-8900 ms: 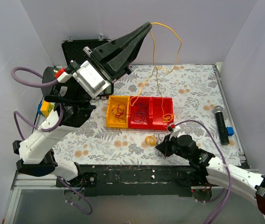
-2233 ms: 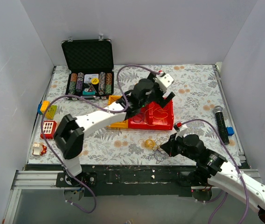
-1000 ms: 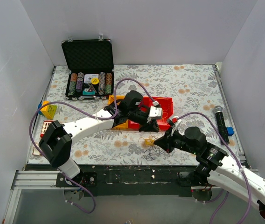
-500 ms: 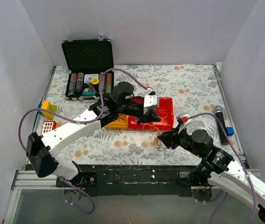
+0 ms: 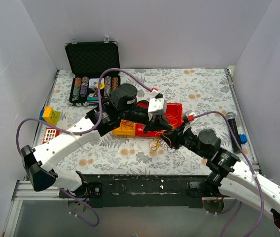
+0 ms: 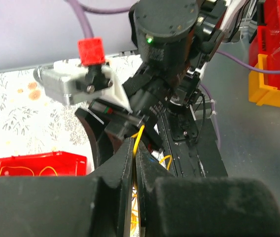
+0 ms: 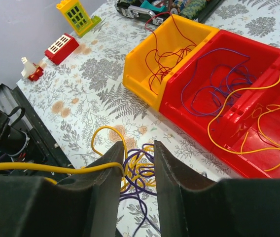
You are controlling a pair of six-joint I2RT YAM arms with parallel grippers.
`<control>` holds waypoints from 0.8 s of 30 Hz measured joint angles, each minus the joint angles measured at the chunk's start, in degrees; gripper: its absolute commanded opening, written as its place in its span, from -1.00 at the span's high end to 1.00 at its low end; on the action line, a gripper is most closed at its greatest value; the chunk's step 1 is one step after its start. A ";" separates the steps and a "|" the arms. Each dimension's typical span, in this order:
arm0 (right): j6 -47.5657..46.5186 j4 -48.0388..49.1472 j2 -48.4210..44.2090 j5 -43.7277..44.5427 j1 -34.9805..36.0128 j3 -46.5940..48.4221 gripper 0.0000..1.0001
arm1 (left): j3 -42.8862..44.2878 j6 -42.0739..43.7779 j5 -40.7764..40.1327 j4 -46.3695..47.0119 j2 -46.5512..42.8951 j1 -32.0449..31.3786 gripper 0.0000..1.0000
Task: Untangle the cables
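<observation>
The cables [image 7: 141,170] form a small tangle of yellow and purple loops hanging above the flowered table, just in front of the bins; in the top view the tangle [image 5: 158,144] lies between the two grippers. My left gripper [image 6: 135,146] is shut on one yellow cable [image 6: 138,137] and faces the right gripper. It reaches in over the bins [image 5: 152,129]. My right gripper [image 7: 139,148] stands open astride the tangle, with a yellow strand draped across its left finger [image 7: 111,168]. It sits at the tangle's right side [image 5: 172,139].
A yellow bin [image 7: 145,61] holds red cables, a red bin [image 7: 177,98] purple ones, and another red bin [image 7: 258,163] yellow ones. An open chip case [image 5: 93,59] stands at the back left, toy blocks [image 5: 50,115] on the left, a microphone [image 5: 233,131] on the right.
My left gripper has shut on the yellow cable and come down toward the tangle. My right gripper has opened and moved up toward the bins, with the tangle lifted along.
</observation>
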 measured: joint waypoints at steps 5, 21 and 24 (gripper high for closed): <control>0.37 1.16 1.22 -2.16 0.00 -0.04 0.26 | 3.06 0.90 -0.07 -1.64 0.02 -1.09 1.00; 5.86 2.99 -1.44 -4.98 0.00 -17.59 0.24 | 33.27 1.86 1.40 -2.78 4.94 -1.40 1.00; 6.38 2.38 -2.14 -5.09 0.00 -18.10 0.23 | 34.16 1.29 0.31 -0.63 4.94 -1.40 1.00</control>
